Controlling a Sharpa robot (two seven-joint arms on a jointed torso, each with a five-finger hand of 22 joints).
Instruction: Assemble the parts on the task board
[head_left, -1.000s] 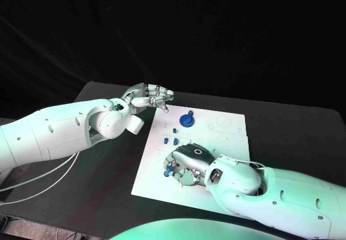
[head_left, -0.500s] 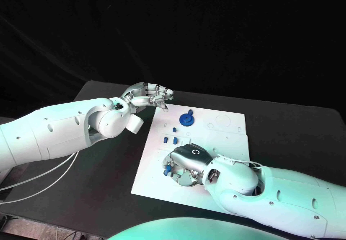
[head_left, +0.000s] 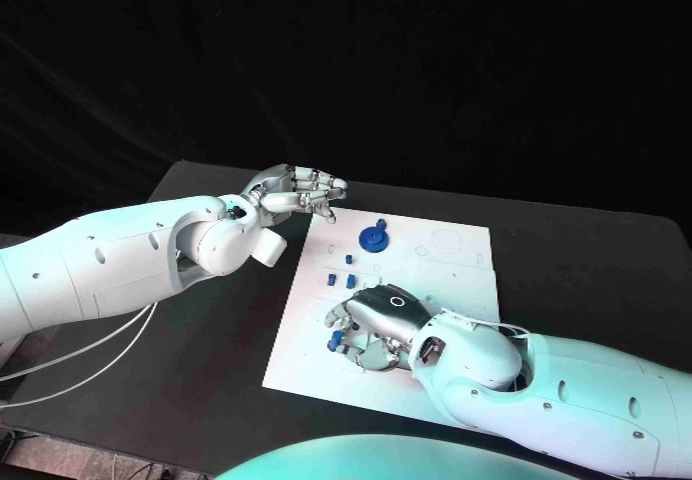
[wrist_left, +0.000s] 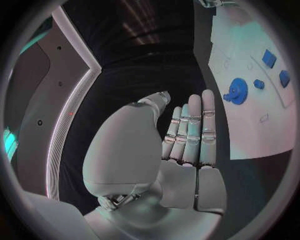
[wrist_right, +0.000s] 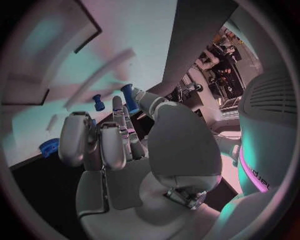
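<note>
Task board (head_left: 440, 285) seen at table centre; round blue part (head_left: 374, 239) lying at far-left of board, small blue parts (head_left: 346, 272) clustered just nearer, all seemingly loose; assembly judged barely begun, most placement left. Right hand (head_left: 372, 328) lowered over near-left of board, fingers curled beside blue part (head_left: 335, 343); whether anything is gripped cannot be told. Left hand (head_left: 296, 193) held off board's far-left corner, fingers straight together in left wrist view, nothing held.

Left hand (head_left: 300, 190) hovers with fingers straight, empty; right hand (head_left: 372, 325) reaches palm-down, fingers curled.
</note>
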